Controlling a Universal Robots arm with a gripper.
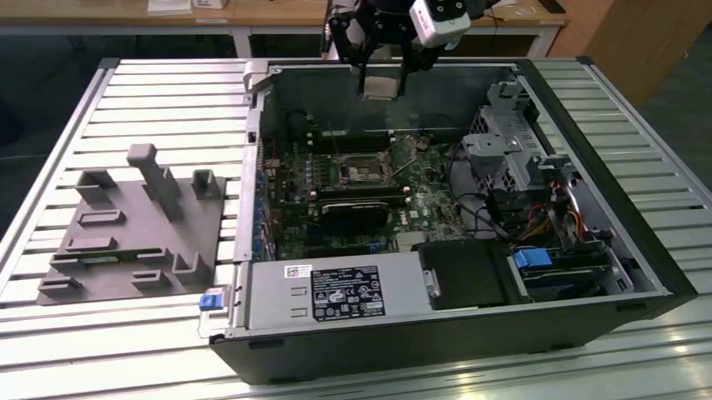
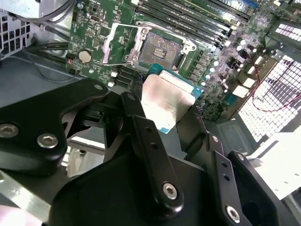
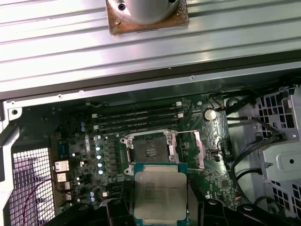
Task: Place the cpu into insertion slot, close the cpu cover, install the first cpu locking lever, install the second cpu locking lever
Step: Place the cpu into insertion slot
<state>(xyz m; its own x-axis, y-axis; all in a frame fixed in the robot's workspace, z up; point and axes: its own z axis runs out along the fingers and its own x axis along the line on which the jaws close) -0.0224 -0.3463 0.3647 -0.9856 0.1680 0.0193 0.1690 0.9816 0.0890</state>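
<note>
Soft overhead light brightens the slatted bench (image 1: 156, 92), the inside of the computer case (image 1: 333, 87) sits in shadow, and glare whitens the cpu (image 2: 167, 101) in the second wrist view.

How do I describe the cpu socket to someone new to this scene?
Look inside the open computer case, at its green board. The insertion slot sits near the board's middle, beside long narrow slots. It alone is a square silver frame with a dark, golden centre.
</note>
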